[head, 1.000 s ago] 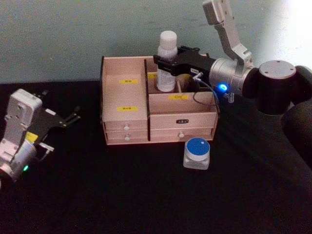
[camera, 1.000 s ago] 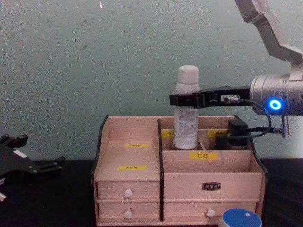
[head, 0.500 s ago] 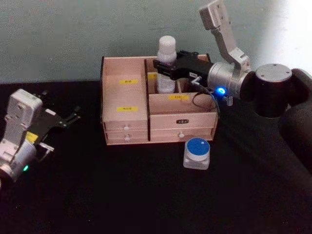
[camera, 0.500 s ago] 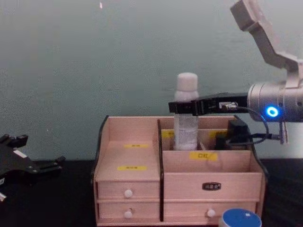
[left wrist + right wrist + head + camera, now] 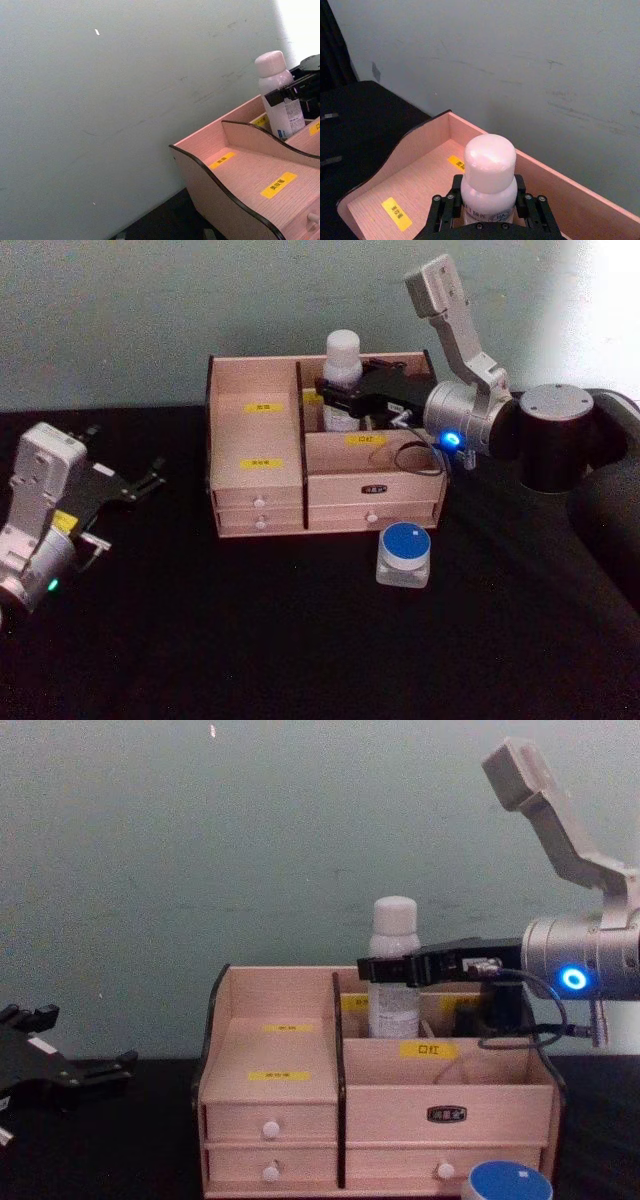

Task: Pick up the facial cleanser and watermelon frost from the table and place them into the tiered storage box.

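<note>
Head view showed the left gripper (image 5: pixel 155 472) spread, parked left of the tiered storage box (image 5: pixel 255 440); right wrist view showed the right gripper (image 5: pixel 487 200) pinching a white-capped bottle (image 5: pixel 489 165) inside it.

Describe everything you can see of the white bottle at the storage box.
The bottle looks like white plastic, with a rounded white cap and a printed label on its body. It stands upright, its lower part inside a rear compartment of the tiered storage box. The right gripper clamps its upper body, below the cap.
</note>
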{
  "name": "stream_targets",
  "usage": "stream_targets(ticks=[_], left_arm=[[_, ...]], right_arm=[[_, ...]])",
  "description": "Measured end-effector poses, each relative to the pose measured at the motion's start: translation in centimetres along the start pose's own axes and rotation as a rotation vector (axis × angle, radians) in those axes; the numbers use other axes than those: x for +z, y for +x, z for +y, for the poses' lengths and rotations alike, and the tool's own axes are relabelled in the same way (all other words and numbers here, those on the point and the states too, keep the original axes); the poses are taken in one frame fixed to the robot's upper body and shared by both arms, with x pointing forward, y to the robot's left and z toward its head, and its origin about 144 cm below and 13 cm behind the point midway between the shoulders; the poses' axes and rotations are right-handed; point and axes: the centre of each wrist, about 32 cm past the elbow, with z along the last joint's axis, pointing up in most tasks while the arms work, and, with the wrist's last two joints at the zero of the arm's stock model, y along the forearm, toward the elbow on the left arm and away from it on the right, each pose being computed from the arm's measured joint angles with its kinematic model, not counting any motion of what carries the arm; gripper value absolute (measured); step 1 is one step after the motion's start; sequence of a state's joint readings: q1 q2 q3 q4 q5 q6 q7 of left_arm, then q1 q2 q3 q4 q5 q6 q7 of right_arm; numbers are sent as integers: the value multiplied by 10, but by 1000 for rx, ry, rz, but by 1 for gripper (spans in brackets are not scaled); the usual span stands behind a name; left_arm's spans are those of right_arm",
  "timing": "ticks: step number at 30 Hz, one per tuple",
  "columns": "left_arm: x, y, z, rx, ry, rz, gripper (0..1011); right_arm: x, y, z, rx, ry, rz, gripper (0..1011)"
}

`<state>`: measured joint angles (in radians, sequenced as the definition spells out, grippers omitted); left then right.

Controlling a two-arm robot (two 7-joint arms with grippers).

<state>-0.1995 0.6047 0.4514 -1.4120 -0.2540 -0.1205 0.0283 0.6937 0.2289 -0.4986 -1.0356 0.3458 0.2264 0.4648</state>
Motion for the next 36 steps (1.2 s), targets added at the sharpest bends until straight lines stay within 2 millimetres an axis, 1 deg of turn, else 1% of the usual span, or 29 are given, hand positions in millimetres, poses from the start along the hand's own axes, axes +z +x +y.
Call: stream_targets(ticks=[16, 30, 32, 35, 36], left_arm=[[0, 0, 0, 0, 0, 0, 1001], [0, 0, 0, 0, 0, 0, 1001], [0, 0, 0, 0, 0, 0, 1001], [0, 0, 0, 0, 0, 0, 1002], [0, 0, 0, 0, 0, 0, 1001]], right_arm=[[-9, -1, 0, -5, -21, 6, 593], [-9, -1, -1, -7, -21, -2, 593], [-9, -1, -1, -7, -21, -2, 629], [-9, -1, -1, -6, -20, -1, 737], [-9, -1, -1, -6, -20, -1, 756]])
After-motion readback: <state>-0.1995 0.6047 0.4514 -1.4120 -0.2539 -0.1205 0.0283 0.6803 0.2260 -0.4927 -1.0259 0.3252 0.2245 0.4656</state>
